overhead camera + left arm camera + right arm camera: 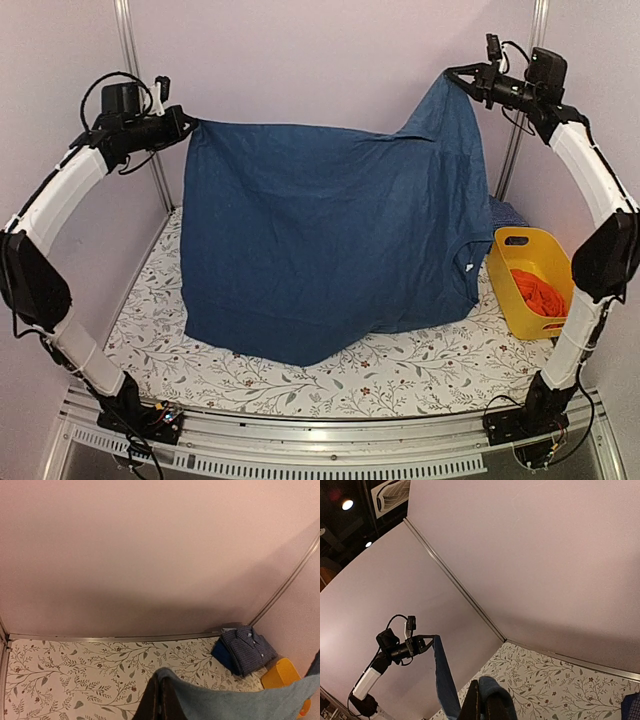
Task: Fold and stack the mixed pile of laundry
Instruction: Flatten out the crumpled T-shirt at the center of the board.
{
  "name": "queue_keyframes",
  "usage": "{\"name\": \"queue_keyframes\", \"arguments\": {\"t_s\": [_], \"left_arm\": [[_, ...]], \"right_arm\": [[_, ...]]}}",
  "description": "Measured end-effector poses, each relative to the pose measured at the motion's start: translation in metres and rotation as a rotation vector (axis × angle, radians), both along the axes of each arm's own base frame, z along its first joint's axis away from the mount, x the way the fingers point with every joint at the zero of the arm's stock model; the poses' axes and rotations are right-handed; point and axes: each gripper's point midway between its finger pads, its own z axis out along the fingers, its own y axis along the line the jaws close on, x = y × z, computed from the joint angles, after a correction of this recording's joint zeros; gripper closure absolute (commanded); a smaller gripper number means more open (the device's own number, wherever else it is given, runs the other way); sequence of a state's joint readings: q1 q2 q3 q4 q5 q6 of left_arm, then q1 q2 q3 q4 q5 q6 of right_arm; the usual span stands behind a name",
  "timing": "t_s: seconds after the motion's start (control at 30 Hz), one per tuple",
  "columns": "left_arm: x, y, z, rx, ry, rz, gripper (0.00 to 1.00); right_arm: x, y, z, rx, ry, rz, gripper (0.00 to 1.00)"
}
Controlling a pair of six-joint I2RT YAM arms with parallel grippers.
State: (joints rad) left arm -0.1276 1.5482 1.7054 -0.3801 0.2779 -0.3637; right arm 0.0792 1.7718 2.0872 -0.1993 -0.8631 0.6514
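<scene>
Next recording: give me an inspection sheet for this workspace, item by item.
Surface: table with a floral cover, partly hidden by hanging cloth.
Job's things: blue garment spread between both arms, lower edge reaching the table; folded check shirt at the far right corner; red-orange cloth inside the yellow basket.
Clutter: nothing seen.
End effectors: left end effector and right end effector raised, each shut on an upper corner of the blue garment.
Cables: black cables loop at both wrists.
Surroundings: pale walls; metal posts at the back.
</scene>
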Motion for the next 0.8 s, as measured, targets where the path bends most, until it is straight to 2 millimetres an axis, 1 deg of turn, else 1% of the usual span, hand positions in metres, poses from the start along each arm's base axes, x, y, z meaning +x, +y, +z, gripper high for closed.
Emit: {"name": "queue_keyframes", "arguments": {"t_s": [0.03,0.07,0.1,0.13,0.17,0.2,0.23,0.27,0.3,0.33,0.4,0.43,0.5,0.57,0.6,0.63,0.67,0.7,0.73,0.77,0.8], "left_arm": [[0.016,0.006,-0.009,-0.008,0.020,0.013,1.00],[0.033,0.012,-0.015,-0.018,0.035,0.025,1.00],[0.049,0.017,-0.017,-0.032,0.038,0.034,1.00],[0.066,0.023,-0.013,-0.046,0.025,0.045,1.00],[0.081,0.029,-0.006,-0.061,0.002,0.053,1.00],[0.094,0.034,0.006,-0.078,-0.030,0.057,1.00],[0.102,0.038,0.018,-0.091,-0.063,0.059,1.00],[0.108,0.042,0.035,-0.107,-0.108,0.056,1.00],[0.109,0.046,0.057,-0.122,-0.166,0.048,1.00],[0.107,0.049,0.075,-0.133,-0.216,0.040,1.00],[0.094,0.053,0.107,-0.142,-0.308,0.021,1.00],[0.084,0.056,0.125,-0.142,-0.365,0.014,1.00],[0.060,0.059,0.152,-0.133,-0.457,0.004,1.00],[0.036,0.063,0.166,-0.121,-0.516,0.003,1.00],[0.024,0.066,0.170,-0.115,-0.540,0.006,1.00],[0.014,0.070,0.168,-0.107,-0.559,0.009,1.00],[0.009,0.074,0.162,-0.104,-0.557,0.015,1.00],[0.005,0.078,0.152,-0.097,-0.554,0.026,1.00],[0.006,0.082,0.135,-0.092,-0.534,0.036,1.00],[0.009,0.085,0.113,-0.091,-0.498,0.041,1.00],[0.015,0.087,0.083,-0.092,-0.445,0.041,1.00]], "right_arm": [[0.022,0.001,-0.007,0.010,0.017,-0.004,1.00],[0.036,0.001,-0.008,0.023,0.019,-0.007,1.00],[0.057,0.000,-0.008,0.049,0.008,-0.011,1.00],[0.074,-0.001,-0.008,0.079,-0.005,-0.013,1.00],[0.085,-0.002,-0.007,0.109,-0.014,-0.012,1.00],[0.098,-0.006,-0.008,0.155,-0.016,-0.013,1.00],[0.108,-0.011,-0.008,0.202,-0.014,-0.019,1.00],[0.116,-0.017,-0.008,0.245,-0.015,-0.022,1.00],[0.121,-0.023,-0.006,0.286,-0.015,-0.030,1.00],[0.124,-0.029,-0.004,0.317,-0.021,-0.034,1.00],[0.122,-0.038,0.009,0.373,-0.054,-0.034,1.00],[0.115,-0.040,0.020,0.393,-0.091,-0.024,1.00],[0.096,-0.041,0.044,0.412,-0.173,0.003,1.00],[0.075,-0.040,0.065,0.416,-0.241,0.027,1.00],[0.063,-0.037,0.073,0.412,-0.264,0.043,1.00],[0.053,-0.034,0.077,0.405,-0.275,0.058,1.00],[0.044,-0.029,0.076,0.392,-0.277,0.079,1.00],[0.035,-0.022,0.072,0.371,-0.268,0.107,1.00],[0.030,-0.014,0.063,0.352,-0.250,0.129,1.00],[0.029,-0.007,0.050,0.332,-0.226,0.149,1.00],[0.030,0.002,0.028,0.311,-0.182,0.169,1.00]]}}
